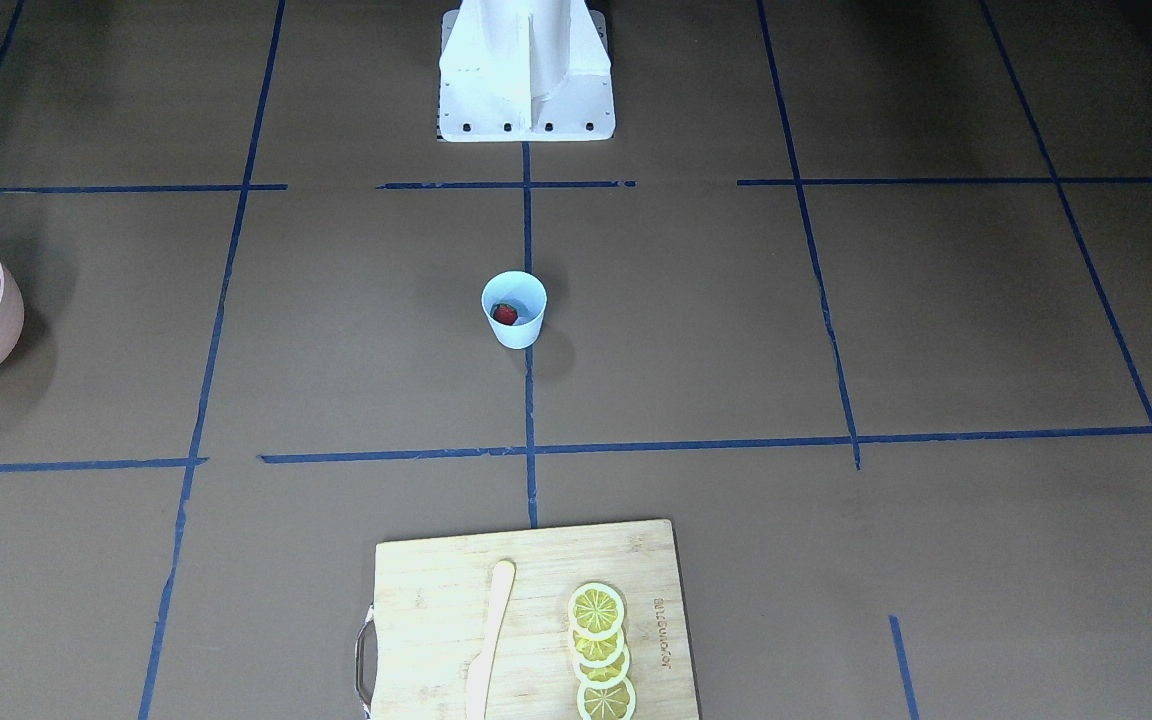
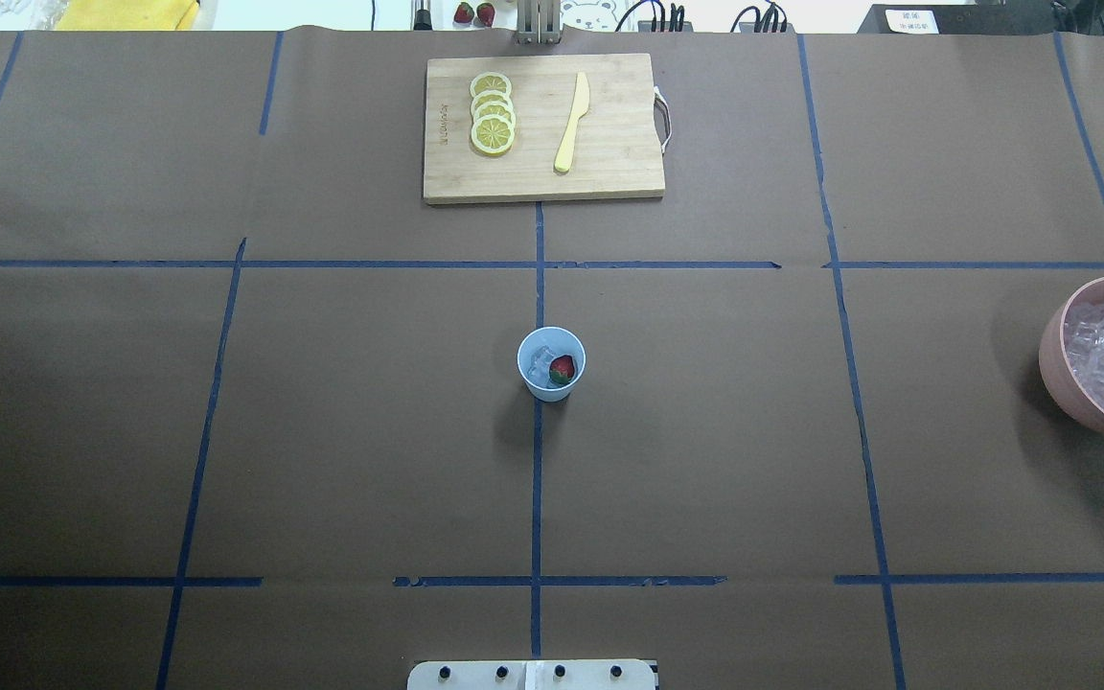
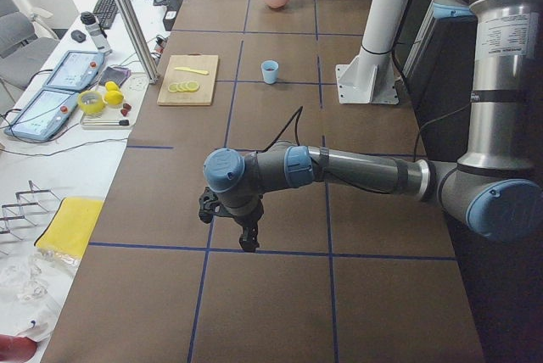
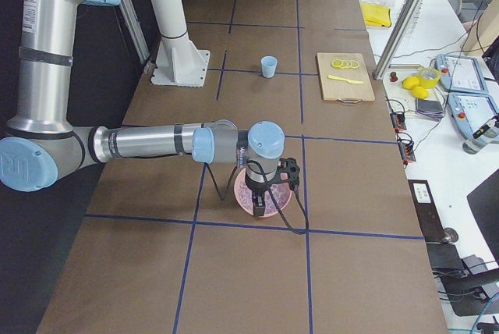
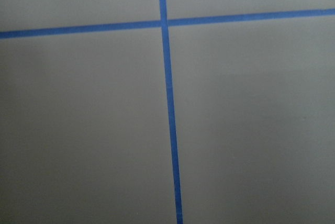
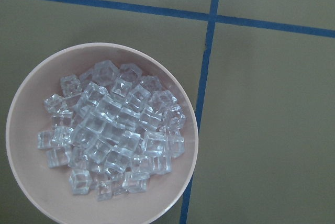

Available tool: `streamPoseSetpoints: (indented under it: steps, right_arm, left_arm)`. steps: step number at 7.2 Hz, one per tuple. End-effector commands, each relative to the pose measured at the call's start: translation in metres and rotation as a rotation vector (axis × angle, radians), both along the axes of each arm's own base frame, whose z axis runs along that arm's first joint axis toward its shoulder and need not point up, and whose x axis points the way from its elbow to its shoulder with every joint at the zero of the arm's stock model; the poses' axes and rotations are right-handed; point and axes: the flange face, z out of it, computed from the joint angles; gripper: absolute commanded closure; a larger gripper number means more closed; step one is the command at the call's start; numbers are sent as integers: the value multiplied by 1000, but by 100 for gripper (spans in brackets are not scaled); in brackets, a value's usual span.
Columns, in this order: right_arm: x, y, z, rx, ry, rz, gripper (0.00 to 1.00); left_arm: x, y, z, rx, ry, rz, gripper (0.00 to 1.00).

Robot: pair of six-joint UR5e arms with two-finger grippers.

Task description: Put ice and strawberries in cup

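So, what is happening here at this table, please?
The cup stands mid-table and already holds a strawberry and some ice. The right tool hangs over the pink bowl, heaped with more ice; the left tool hangs over plain table. Both tools are open and hold nothing.

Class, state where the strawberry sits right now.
In the overhead view, the strawberry lies inside the light-blue cup, beside ice cubes. The cup stands mid-view on the central blue tape line.
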Motion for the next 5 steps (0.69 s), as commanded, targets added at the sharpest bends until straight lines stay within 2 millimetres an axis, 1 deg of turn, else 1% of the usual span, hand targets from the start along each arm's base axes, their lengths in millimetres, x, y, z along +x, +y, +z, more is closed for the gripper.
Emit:
streamPoseSetpoints:
  steps: [1, 2, 3, 5]
  right_arm:
    - [0, -3, -5, 11, -1, 2, 1]
    - [0, -3, -7, 16, -1, 3, 1]
    - [0, -3, -9, 18, -1, 4, 1]
    - [0, -2, -11, 21, -1, 4, 1]
  left_arm:
    - [0, 36, 0, 8, -1, 2, 0]
    - [0, 40, -8, 33, 2, 1, 0]
    - [1, 50, -2, 20, -1, 3, 0]
    - [0, 48, -5, 57, -5, 1, 0]
